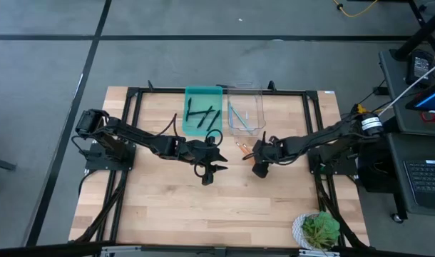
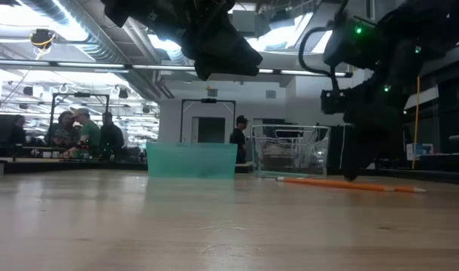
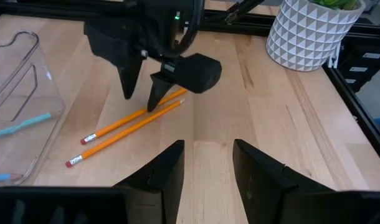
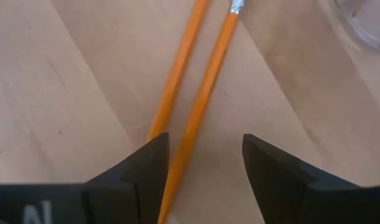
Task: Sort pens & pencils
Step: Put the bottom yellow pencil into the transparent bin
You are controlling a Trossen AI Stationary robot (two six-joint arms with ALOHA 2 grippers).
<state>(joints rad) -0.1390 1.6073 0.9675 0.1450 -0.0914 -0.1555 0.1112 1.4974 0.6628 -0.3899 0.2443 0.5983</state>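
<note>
Two orange pencils lie side by side flat on the wooden table, in front of the clear bin; they also show in the high view. My right gripper stands open over their pointed ends, fingers pointing down. One pencil runs between its fingers and the other ends beneath one finger. Light-blue pencils lie in the clear bin. Black pens lie in the green tray. My left gripper hovers open and holding nothing, to the left of the orange pencils. My right gripper comes at the orange pencils' pointed ends from above, fingers across them. One fingertip stands right at the pencils; I cannot tell whether it touches them. Both pencils lie flat on the table.
A white patterned pot with a green plant stands at the table's near right corner. The black frame rail runs behind the two bins. Bare wood lies between the grippers and the near edge. People stand in the room beyond.
</note>
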